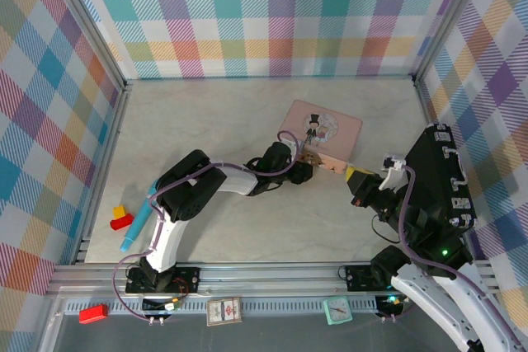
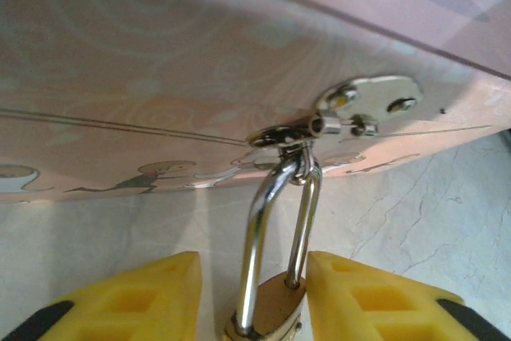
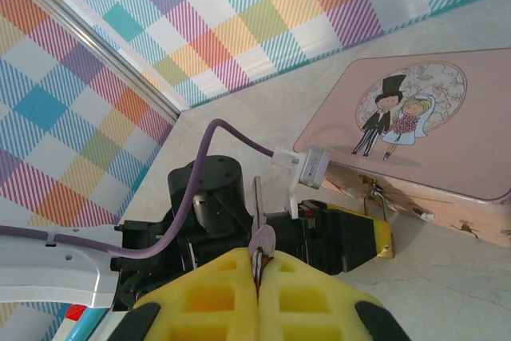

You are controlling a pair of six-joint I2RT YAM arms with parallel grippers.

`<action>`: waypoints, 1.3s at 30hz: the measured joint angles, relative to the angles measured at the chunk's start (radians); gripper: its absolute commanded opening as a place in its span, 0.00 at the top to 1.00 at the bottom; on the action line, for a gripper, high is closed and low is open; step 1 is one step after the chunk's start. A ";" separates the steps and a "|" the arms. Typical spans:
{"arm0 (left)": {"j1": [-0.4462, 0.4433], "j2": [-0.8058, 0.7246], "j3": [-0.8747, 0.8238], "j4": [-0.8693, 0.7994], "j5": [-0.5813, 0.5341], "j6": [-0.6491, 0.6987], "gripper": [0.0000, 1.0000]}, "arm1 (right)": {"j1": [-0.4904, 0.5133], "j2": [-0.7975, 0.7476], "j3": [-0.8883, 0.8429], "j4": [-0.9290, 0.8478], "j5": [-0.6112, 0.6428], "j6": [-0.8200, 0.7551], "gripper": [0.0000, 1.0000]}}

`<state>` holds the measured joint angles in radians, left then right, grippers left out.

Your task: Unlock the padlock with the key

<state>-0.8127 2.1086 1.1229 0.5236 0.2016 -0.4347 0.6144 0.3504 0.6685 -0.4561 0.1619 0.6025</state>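
Note:
The small brass padlock (image 2: 267, 313) hangs by its silver shackle (image 2: 275, 221) from the silver clasp (image 2: 363, 109) on the front of the pink tin (image 1: 320, 131). My left gripper (image 2: 254, 309) lies low at the tin's front with its jaws closing in round the padlock body. The right yellow finger (image 2: 375, 301) presses on the body. The same padlock (image 3: 375, 201) shows beside that gripper in the right wrist view. My right gripper (image 3: 258, 265) hovers to the right of the tin, shut on the bow of the thin key (image 3: 257, 209), whose blade points up and away. The two grippers are apart.
The tin stands right of centre on the marble tabletop (image 1: 214, 121). Red and yellow blocks (image 1: 121, 218) and a blue pen (image 1: 139, 224) lie at the left front. Plaid walls close in three sides. A card (image 1: 223, 311) and a small clock (image 1: 337, 311) sit on the front rail.

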 measured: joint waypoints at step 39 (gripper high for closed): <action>0.204 -0.510 -0.627 0.057 -0.171 -0.206 1.00 | 0.000 0.271 -0.028 0.099 -0.074 0.077 1.00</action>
<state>-0.6086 1.5982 0.4961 0.5804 0.0307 -0.6403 0.6144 0.6212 0.6403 -0.3569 0.0879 0.6792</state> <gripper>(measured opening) 0.120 0.055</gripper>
